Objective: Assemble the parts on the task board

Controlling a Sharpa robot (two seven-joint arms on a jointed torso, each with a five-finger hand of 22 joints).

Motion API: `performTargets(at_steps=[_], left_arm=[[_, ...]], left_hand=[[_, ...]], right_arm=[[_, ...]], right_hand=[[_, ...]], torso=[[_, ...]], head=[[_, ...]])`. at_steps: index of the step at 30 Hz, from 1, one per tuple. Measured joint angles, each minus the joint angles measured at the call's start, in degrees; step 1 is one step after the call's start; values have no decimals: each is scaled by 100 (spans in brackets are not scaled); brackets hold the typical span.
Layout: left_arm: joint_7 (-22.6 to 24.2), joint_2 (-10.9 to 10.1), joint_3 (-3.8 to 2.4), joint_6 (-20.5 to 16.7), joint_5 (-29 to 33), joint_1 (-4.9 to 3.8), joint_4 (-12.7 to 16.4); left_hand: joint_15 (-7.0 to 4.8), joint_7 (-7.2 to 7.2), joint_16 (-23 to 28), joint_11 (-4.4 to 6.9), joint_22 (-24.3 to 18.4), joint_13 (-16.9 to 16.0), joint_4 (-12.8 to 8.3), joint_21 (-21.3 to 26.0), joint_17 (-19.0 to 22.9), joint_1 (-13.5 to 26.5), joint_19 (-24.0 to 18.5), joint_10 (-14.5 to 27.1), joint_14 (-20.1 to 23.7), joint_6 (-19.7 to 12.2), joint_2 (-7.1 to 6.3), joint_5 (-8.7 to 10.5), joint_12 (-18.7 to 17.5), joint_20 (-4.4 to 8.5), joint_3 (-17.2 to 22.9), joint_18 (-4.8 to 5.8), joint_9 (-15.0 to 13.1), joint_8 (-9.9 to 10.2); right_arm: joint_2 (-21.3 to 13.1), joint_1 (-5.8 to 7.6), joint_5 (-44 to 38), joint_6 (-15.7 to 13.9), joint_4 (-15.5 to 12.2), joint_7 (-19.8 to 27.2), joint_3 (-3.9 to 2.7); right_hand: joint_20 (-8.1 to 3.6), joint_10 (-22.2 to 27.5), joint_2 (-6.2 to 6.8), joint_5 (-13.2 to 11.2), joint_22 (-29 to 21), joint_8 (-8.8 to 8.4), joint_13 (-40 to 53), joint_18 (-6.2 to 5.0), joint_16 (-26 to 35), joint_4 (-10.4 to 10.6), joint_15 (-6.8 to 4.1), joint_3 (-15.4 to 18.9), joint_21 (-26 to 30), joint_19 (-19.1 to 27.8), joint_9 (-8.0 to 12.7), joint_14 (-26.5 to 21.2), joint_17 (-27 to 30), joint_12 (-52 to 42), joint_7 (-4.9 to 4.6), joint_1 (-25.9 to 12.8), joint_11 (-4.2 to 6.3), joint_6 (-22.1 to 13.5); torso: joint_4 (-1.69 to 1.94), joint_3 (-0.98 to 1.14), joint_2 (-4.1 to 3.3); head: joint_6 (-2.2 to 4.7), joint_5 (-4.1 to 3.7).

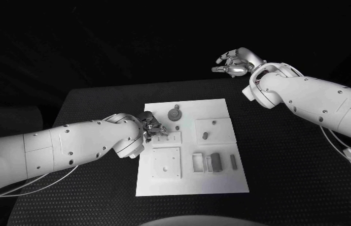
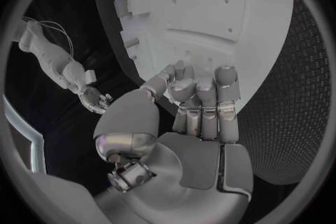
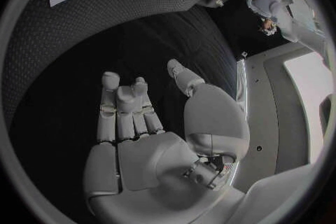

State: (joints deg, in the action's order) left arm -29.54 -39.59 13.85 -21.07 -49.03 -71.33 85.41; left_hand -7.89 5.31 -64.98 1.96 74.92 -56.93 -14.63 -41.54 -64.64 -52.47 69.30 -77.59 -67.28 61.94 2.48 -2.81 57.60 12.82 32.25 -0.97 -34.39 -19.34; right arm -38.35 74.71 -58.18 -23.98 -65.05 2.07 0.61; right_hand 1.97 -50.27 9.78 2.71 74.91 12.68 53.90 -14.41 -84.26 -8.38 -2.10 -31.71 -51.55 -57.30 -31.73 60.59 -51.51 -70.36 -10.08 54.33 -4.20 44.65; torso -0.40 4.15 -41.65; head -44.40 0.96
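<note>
Left hand (image 1: pixel 148 128) at board's (image 1: pixel 219 183) left edge, fingers curled, contents unclear; right hand (image 1: pixel 235 63) idle, part-curled; likely seating a part, next needs alignment.

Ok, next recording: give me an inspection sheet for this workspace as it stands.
Surface: black textured table, white rectangular task board in its middle.
Job's things: round grey part at the board's far edge; small grey oblong part mid-board; grey block parts near the right side.
Clutter: nothing seen.
Hands: left hand at the board's left edge, fingers curled, hold unclear; right hand raised beyond the table's far right, holding nothing, fingers apart.
Cables: pale cables under the left arm, others beside the right arm.
Surroundings: dark.
</note>
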Motion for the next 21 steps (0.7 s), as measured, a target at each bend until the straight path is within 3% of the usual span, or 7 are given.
performTargets(at_steps=[10, 21], left_arm=[[-32, 54, 0, 85, -235, 23, 3], [-89, 95, 0, 161, -521, 39, -57]], left_hand=[[-1, 0, -108, 33, 0, 106, -75, -66, 177, 292, -1, -13, 1, 0, 69, 35, 27, 1, 331, 1, -77, -47], [-10, 0, -176, 41, -1, 158, -138, -88, 263, 383, -1, -21, -8, 0, 56, 10, 48, 1, 409, 1, -111, -67]], right_arm=[[8, 0, 2, 22, -3, 0, -1], [14, 0, 3, 51, -3, 0, -1]], right_hand=[[0, 0, 1, 0, 0, 21, -11, 0, 0, -16, 0, 16, 0, 0, 7, 0, 5, 1, 7, -1, 0, 7], [0, 0, -9, -1, 0, 28, -17, 13, 1, -32, 0, 31, 0, 0, 13, 0, 5, -20, 9, -11, 0, 18]], torso=[[-2, 1, 2], [-2, 3, 2]], head=[[-16, -9], [-34, -13]])
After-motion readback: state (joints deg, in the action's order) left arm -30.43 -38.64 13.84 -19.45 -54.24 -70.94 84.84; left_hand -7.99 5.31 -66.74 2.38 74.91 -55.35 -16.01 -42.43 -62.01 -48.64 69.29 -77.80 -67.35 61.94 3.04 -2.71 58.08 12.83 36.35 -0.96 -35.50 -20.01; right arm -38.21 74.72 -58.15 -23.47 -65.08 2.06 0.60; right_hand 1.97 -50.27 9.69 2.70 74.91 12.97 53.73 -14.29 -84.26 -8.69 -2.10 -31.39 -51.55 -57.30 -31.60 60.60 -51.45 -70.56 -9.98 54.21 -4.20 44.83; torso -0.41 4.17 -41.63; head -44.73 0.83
